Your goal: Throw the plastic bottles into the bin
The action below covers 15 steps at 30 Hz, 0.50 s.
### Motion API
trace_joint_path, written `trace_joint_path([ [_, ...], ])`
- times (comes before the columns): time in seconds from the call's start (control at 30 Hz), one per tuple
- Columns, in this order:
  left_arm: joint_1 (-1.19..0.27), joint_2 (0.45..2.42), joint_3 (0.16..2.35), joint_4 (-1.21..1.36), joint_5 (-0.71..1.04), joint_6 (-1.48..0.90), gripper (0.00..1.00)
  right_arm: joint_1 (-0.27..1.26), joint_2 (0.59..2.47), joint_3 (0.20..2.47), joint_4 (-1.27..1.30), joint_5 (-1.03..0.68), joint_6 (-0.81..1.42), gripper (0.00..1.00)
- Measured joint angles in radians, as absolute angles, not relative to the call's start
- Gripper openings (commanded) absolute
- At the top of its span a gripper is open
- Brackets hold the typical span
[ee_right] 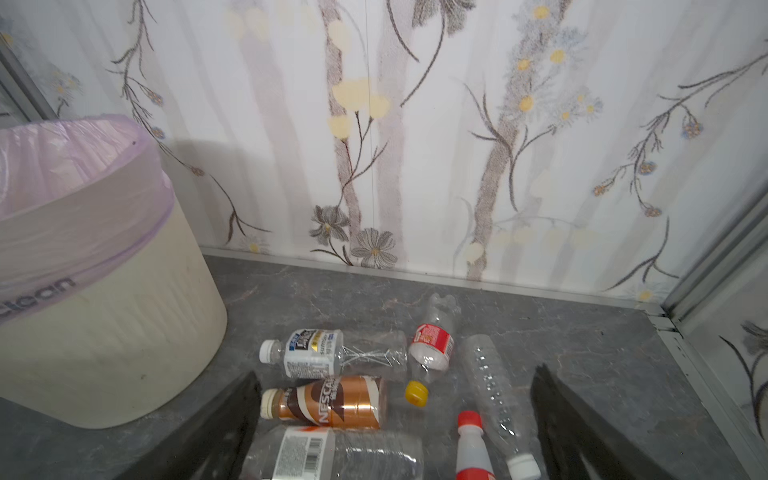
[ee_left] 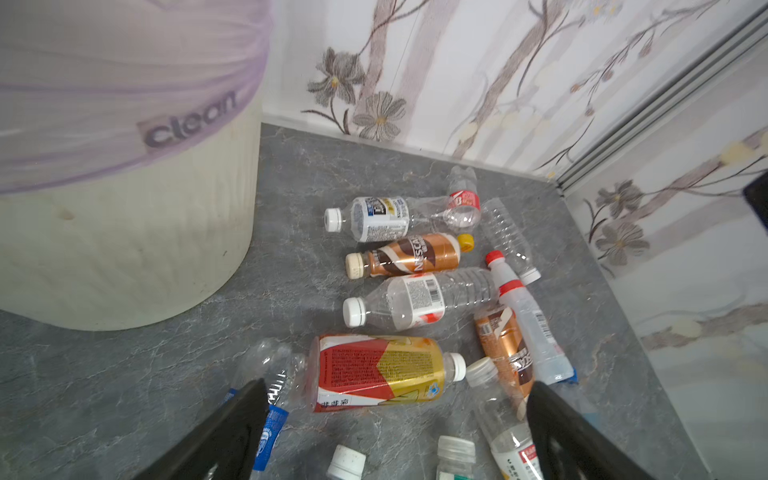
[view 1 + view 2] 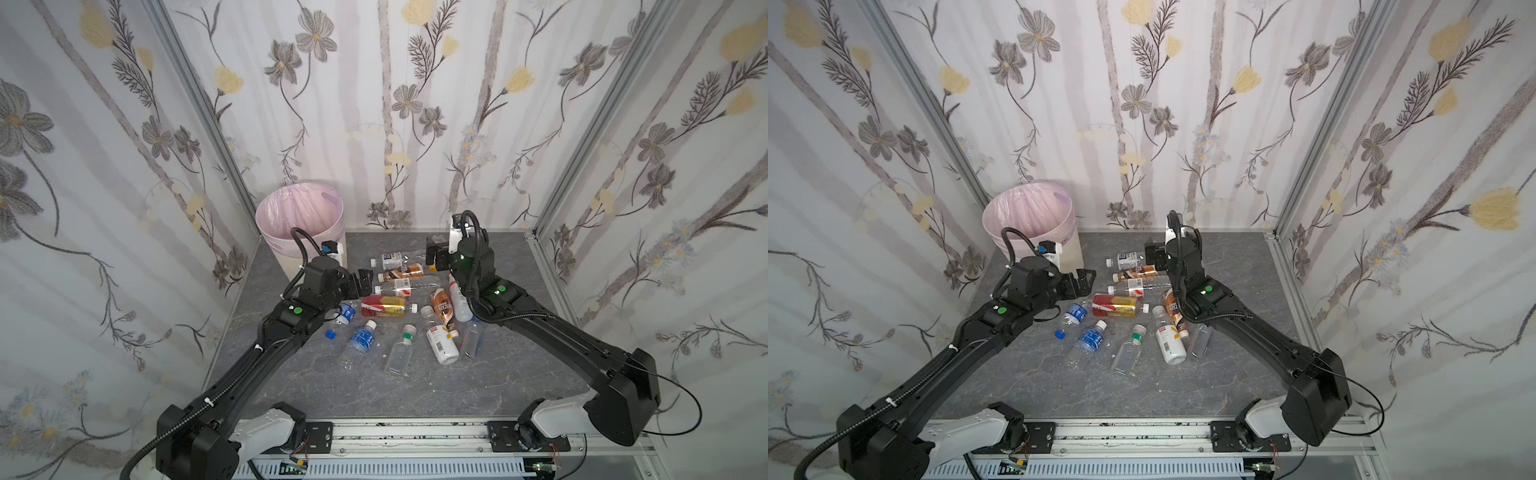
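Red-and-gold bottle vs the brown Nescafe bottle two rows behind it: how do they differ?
The red-and-gold bottle has a white cap pointing away from the bin; the Nescafe bottle has a cream cap pointing toward it. The red-and-gold bottle looks fatter than the Nescafe bottle. Both lie on their sides, capped, on the table.

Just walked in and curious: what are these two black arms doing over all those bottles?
Two robot arms are meant to throw the plastic bottles into the bin at the back left. The bottles lie scattered on the grey table. The left tool and right tool hover above the pile, both open and empty.
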State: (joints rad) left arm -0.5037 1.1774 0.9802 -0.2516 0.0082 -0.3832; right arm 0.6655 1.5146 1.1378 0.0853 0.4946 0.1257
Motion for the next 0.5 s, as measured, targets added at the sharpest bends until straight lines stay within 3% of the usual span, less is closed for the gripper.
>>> trace_joint_path([
  [0.3,-0.737,1.369,1.039,-0.295,-0.16,-0.307,1.0,0.55,1.347,0.931,-0.038,0.414,0.258,1.0],
  [0.5,-0.767,1.447,1.068,-0.318,-0.179,-0.311,1.0,0.55,1.295,0.784,-0.109,0.301,0.339,1.0],
])
